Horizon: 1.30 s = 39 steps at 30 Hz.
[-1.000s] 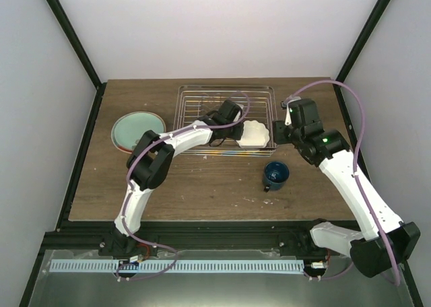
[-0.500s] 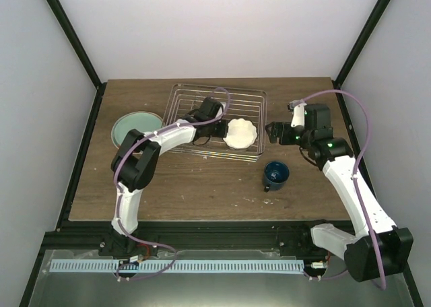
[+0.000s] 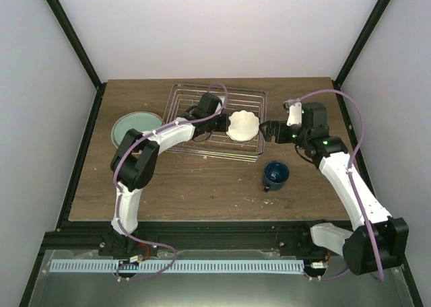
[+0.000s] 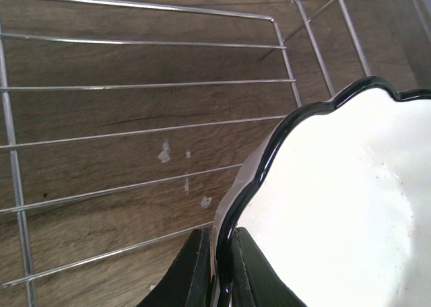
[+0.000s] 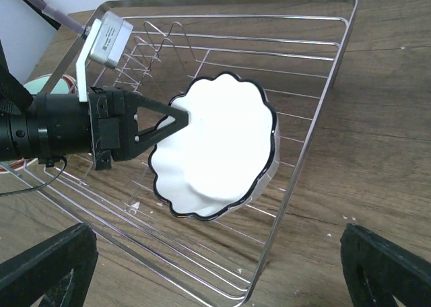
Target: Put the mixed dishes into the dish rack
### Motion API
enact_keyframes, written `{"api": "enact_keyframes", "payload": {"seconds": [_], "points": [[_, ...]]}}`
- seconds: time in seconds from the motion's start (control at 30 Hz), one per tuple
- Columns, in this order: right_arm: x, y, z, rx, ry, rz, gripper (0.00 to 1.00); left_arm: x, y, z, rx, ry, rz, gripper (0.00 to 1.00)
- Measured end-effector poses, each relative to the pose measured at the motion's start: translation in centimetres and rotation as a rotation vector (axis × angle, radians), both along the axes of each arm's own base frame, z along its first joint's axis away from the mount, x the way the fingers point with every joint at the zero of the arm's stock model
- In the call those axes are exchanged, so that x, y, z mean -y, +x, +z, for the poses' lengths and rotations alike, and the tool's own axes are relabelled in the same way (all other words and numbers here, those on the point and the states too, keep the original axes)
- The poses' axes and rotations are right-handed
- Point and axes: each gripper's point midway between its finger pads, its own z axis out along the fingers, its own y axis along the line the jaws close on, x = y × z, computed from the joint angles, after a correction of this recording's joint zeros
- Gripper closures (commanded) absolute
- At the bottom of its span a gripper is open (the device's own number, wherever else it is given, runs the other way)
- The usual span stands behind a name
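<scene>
The brown, wood-grained table (image 3: 202, 186) carries a rectangular silver wire dish rack (image 3: 185, 101) with thin parallel bars and a row of bent tines. To its left lies a round pale-green plate (image 3: 131, 127). Over the rack's right half, a glossy white scalloped dish (image 5: 215, 152) with a wavy black edge tilts, its rim pinched by the left gripper (image 4: 214, 266). A dark blue mug (image 3: 275, 174) stands on the table near the rack's right corner. The right gripper (image 5: 215, 253), just beside the rack, is spread wide and empty.
</scene>
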Motion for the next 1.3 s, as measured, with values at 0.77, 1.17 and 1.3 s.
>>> {"api": "enact_keyframes", "payload": {"seconds": [0.77, 1.17, 1.3], "points": [[-3.1, 1.5, -1.4, -0.018, 0.174, 0.1, 0.05, -1.7, -6.5, 7.2, 0.103, -0.131, -0.123, 1.0], [-4.2, 0.6, -3.0, -0.059, 0.238, 0.152, 0.08, -1.3, -8.6, 6.4, 0.098, -0.129, -0.152, 1.0], [-4.4, 0.5, -3.1, -0.06, 0.249, 0.164, 0.1, -0.8, -9.0, 6.6, 0.103, -0.133, -0.165, 1.0]]}}
